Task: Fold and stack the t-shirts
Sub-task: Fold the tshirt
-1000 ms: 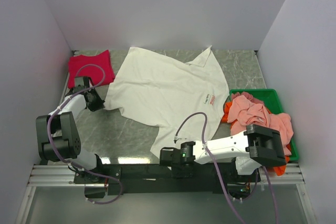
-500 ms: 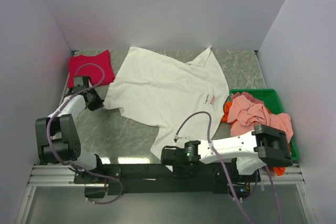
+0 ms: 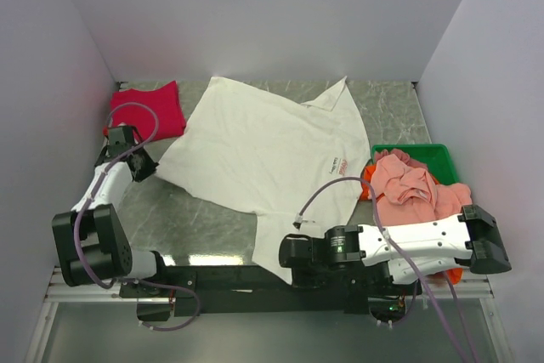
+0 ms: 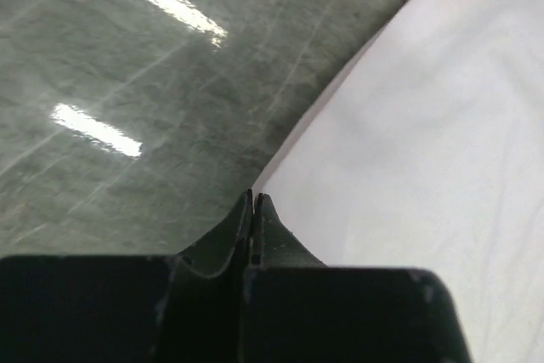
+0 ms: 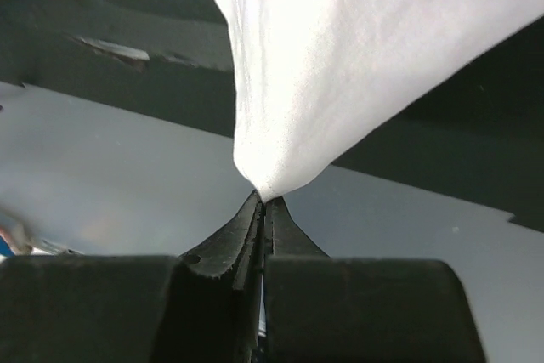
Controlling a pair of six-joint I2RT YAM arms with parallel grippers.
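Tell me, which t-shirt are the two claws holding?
The large white cloth t-shirt with red logo print: left gripper and right gripper each pinch its edge. The crimson t-shirt lies free; the salmon-pink one heaped in the green plastic bin.

The room is lit bright and even from above, and the shadows are soft and short. On the desk (image 3: 204, 218) there are white glare stripes near 7 o'clock in the top view, and two more reflections toward 10 o'clock in the left wrist view. The white t-shirt (image 3: 263, 150) is nearly overexposed; its wrinkles hardly show. At 6 o'clock in the wrist views, the left pincer (image 4: 255, 206) and the right pincer (image 5: 262, 203) are dark, slightly blurred silhouettes.
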